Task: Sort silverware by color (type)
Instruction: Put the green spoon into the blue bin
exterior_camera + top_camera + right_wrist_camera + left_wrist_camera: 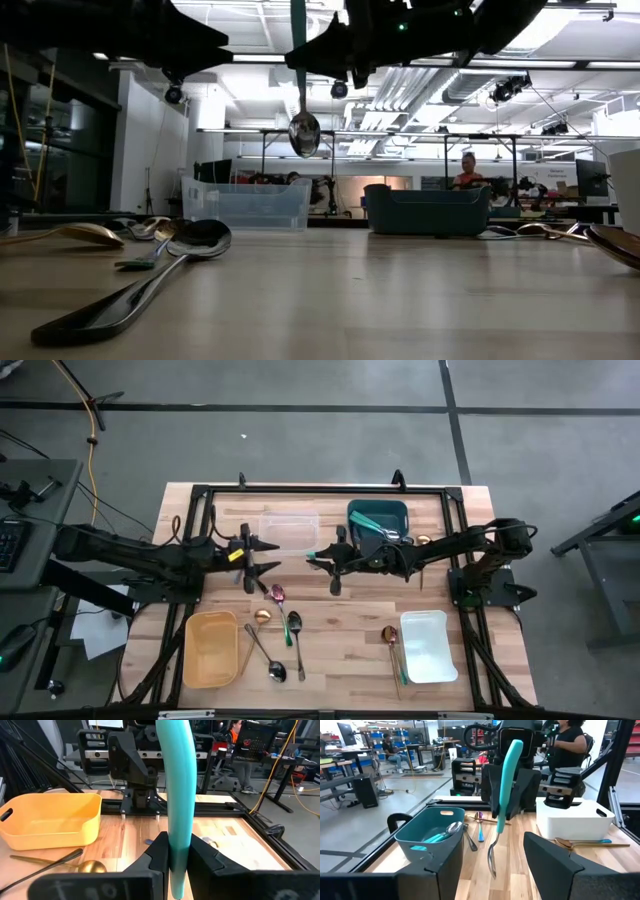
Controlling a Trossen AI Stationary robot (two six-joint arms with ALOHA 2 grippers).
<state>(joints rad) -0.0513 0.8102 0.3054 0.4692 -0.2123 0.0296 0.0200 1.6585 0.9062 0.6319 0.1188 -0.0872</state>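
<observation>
Nearest to the low camera lies a dark spoon [150, 280] on the wooden table [340, 660], with its bowl pointing away; beyond it, at about ten o'clock, lie more spoons close together [140, 232]. From above, the yellow container [211, 650] sits at seven o'clock of the table, the white container [428, 647] at five o'clock, the teal container [378, 520] at one o'clock with teal-handled pieces inside, and the clear container [290, 528] at eleven o'clock. The right gripper [322, 554] is near the table centre and pinches the teal-handled spoon [501, 810] by its handle; this spoon hangs above the table with its silver head down. The left gripper [262, 556] faces it from nine o'clock, its fingers half open and holding nothing. Between yellow and white containers lie gold, black, pink-purple and teal pieces [275, 625]; a gold spoon [390, 638] lies just beside the white container.
</observation>
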